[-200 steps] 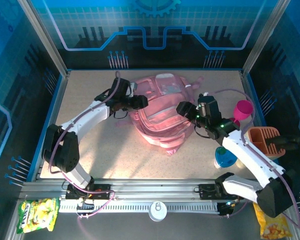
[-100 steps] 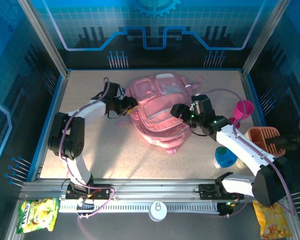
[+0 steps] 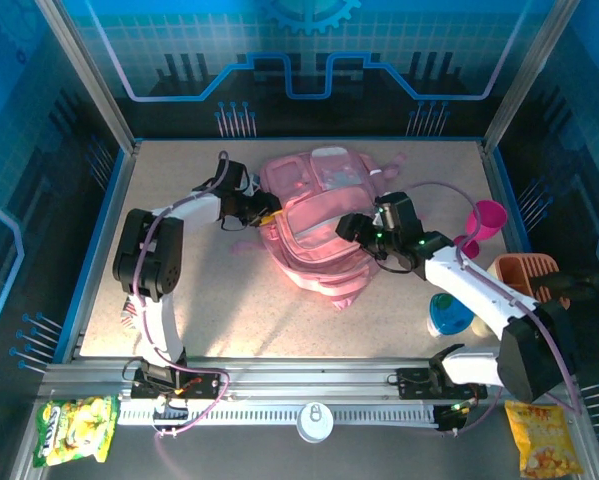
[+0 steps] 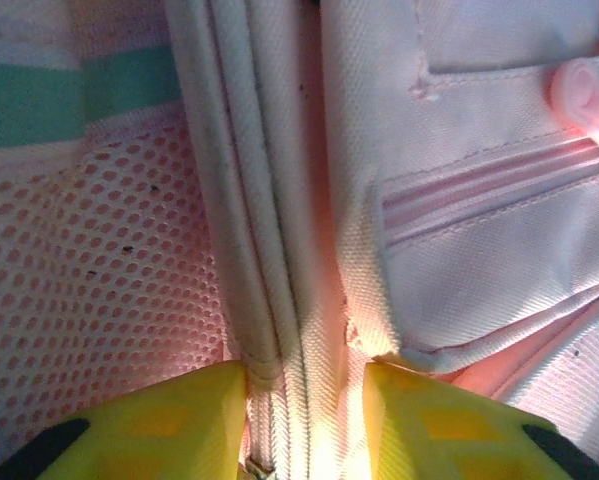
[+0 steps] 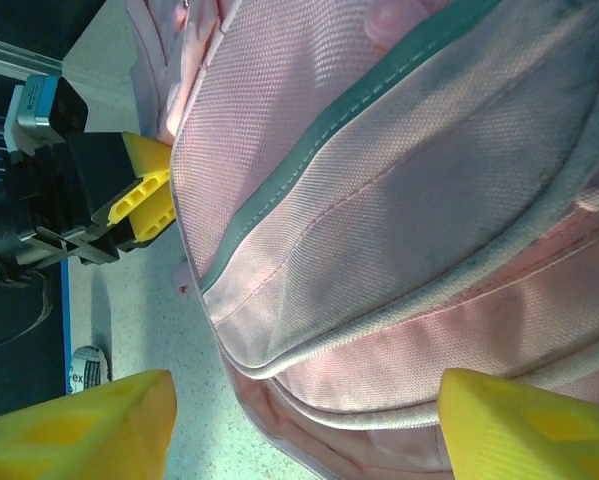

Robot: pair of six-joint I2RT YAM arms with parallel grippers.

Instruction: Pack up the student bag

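The student bag [image 3: 319, 225], a large pink fabric backpack with pale trim, lies in the middle of the table. My left gripper [image 3: 268, 212] is at the bag's left edge. In the left wrist view its yellow fingers [image 4: 149, 425] close in from both sides on a pale piped seam [image 4: 269, 300] of the bag, beside a mesh pocket [image 4: 89, 290]. My right gripper [image 3: 351, 228] hovers over the bag's right half, jaws wide open. Its fingertips [image 5: 89, 425] straddle the bag's layered rim [image 5: 379, 330] without touching it. The left gripper [image 5: 139, 190] also appears in the right wrist view.
A magenta goblet cup [image 3: 486, 220], an orange slotted holder [image 3: 527, 280] and a blue round object [image 3: 449, 315] stand at the right side of the table. Snack packets [image 3: 74, 430] [image 3: 544, 435] lie in front of the rail. Bare tabletop [image 3: 209, 300] lies near left.
The left gripper came down at the bag's left edge and its jaws narrowed around the seam. The right gripper slid left, further over the bag.
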